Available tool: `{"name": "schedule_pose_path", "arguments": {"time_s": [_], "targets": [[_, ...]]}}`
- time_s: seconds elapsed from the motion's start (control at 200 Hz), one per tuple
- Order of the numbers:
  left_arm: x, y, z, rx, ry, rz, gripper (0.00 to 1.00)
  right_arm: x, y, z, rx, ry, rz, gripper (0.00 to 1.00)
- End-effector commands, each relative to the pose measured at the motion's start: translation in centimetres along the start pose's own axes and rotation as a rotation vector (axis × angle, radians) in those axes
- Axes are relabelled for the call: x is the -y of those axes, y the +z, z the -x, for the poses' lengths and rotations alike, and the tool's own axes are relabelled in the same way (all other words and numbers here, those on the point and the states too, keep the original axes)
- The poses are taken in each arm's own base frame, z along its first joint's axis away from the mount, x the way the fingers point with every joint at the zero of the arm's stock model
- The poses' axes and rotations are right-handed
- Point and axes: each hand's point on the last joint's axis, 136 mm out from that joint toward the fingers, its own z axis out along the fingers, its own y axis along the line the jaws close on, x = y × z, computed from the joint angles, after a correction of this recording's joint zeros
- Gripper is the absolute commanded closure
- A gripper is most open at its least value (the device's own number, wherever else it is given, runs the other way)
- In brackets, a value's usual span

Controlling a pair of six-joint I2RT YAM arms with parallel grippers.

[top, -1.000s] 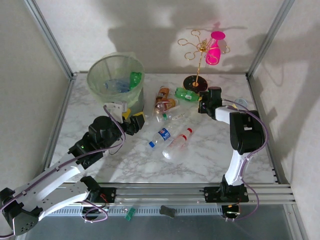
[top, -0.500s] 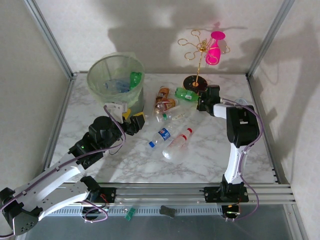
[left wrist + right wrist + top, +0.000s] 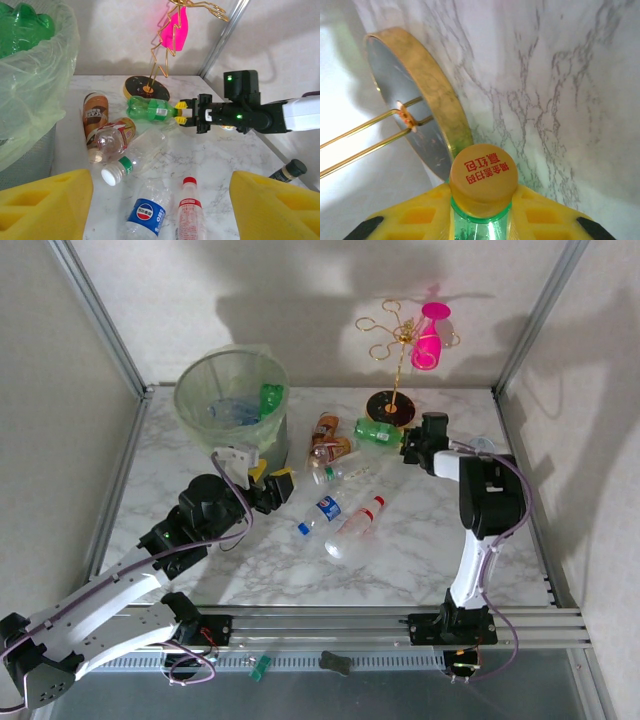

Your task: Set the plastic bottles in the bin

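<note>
Toward 10 o'clock on the counter [image 3: 180, 475] stands the bin [image 3: 205, 370], with a crushed green bottle [image 3: 271, 396] inside at its rim. The right claw [image 3: 181, 113] is clenched on the neck of another bottle, the green soda bottle [image 3: 150, 109], just under its orange cap [image 3: 482, 177]. This bottle is horizontal at about 1 o'clock, its bottom pointing to 9 o'clock, just beside the black base [image 3: 385, 405] of the gold stand [image 3: 400, 350]. The left claw [image 3: 270, 480] is released and holds nothing; its yellow pads [image 3: 45, 200] are wide apart, near the bin at its 5 o'clock side. Between the claws lie a brown-label bottle [image 3: 95, 115], a clear white-cap bottle [image 3: 135, 155], a blue-label bottle [image 3: 146, 215] and a red-cap bottle [image 3: 190, 212].
</note>
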Motion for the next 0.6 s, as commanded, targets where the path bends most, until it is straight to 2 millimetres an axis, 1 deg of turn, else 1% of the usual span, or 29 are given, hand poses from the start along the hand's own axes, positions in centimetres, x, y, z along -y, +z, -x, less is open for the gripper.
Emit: {"name": "schedule_pose_path", "arguments": {"time_s": [0.0,0.095,0.21,0.335,0.35,0.406,0.451,0.461,0.501,0.596], "targets": [[0.7,-0.1,0.2,0.015,0.02,-0.036,0.28,-3.2,-3.3,0.0,0.007,-0.049,0.078,0.86],[0.7,-0.2,0.2,0.017,0.021,-0.035,0.28,-4.2,-5.5,-0.3,0.023,-0.129,0.089,0.86],[0.7,-0.4,0.4,0.024,0.023,-0.032,0.28,-5.2,-8.5,-1.1,0.019,-0.241,0.114,0.86],[0.8,-0.5,0.5,0.026,0.022,-0.031,0.28,-5.4,-11.6,-2.3,-0.008,-0.346,0.138,0.88],[0.8,-0.5,0.5,0.025,0.024,-0.031,0.28,-5.6,-12.3,-2.5,-0.011,-0.361,0.146,0.88],[0.9,-0.7,0.6,0.024,0.024,-0.026,0.28,-5.7,-13.7,-3.0,-0.02,-0.395,0.164,0.89],[1.2,-1.0,1.2,0.036,0.027,-0.032,0.28,-5.6,-15.0,-3.3,-0.022,-0.429,0.178,0.89],[1.3,-1.1,1.3,0.039,0.028,-0.035,0.28,-5.8,-15.5,-3.4,-0.022,-0.444,0.19,0.89],[1.6,-1.5,2.0,0.049,0.029,-0.039,0.27,-6.2,-16.5,-3.9,-0.032,-0.484,0.216,0.89],[2.4,-2.4,3.9,0.072,0.025,-0.048,0.27,-7.3,-19.1,-5.7,-0.079,-0.626,0.268,0.92]]}}
